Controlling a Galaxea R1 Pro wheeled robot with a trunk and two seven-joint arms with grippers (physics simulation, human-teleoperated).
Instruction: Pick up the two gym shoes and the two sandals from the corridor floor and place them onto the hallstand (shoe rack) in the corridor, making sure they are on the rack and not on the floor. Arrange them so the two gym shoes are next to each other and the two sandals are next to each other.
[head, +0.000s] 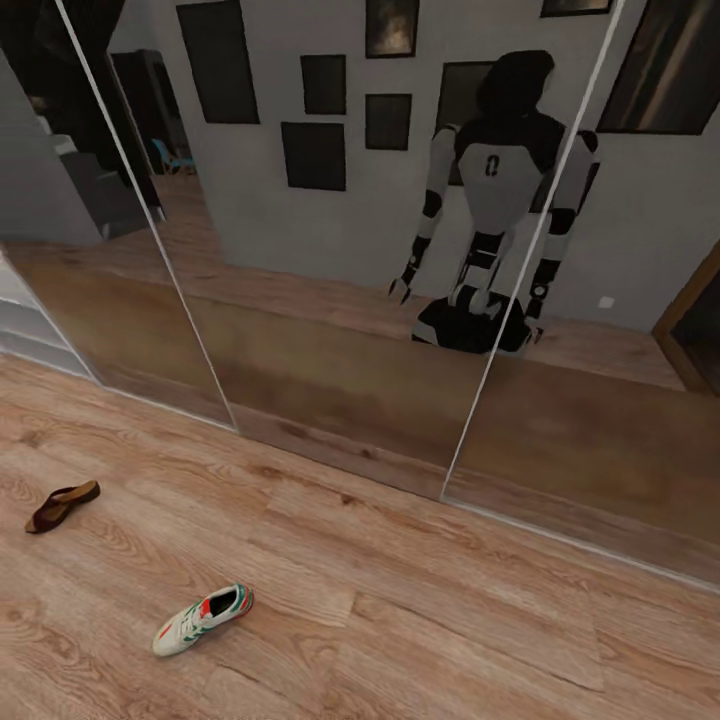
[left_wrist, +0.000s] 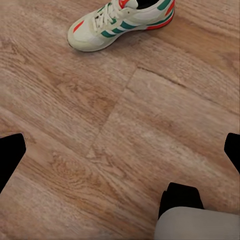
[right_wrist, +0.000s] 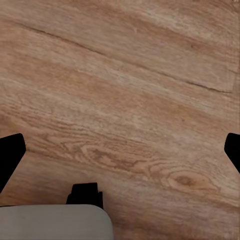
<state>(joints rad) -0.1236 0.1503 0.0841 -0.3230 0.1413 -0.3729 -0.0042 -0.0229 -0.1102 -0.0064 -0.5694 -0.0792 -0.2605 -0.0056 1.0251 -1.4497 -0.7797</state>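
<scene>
Head view, lower left of frame: one gym shoe (head: 203, 619), white with green stripes and red-orange accents, flat on the corridor floor (head: 420, 620), toe toward lower left; one sandal (head: 62, 505), dark reddish-brown with tan insole, higher and further left, well apart from the gym shoe, also flat on the planks.

Left edge of frame, mid-height: light grey stepped shelving (head: 25, 325), partly cut off; identity not certain.

Across the upper half: mirrored sliding panels (head: 330, 250) with thin pale frames, reflecting the robot (head: 495, 210), dark picture frames on a grey wall and more wood flooring; reflected arms hanging at the sides.

Left wrist view: same gym shoe (left_wrist: 121, 22) at top centre of frame, partly cut by the edge, laces and green stripes legible; bare planks below it; left gripper (left_wrist: 120, 152) with dark fingertips (left_wrist: 11, 155) at the far left and right edges, spread wide apart, nothing between, clear of the shoe; grey body part at lower right.

Right wrist view: wood-grain planks with a knot at lower right; right gripper (right_wrist: 120, 152) likewise spread wide, fingertips (right_wrist: 11, 155) at opposite edges, nothing held; grey body part at lower left.
</scene>
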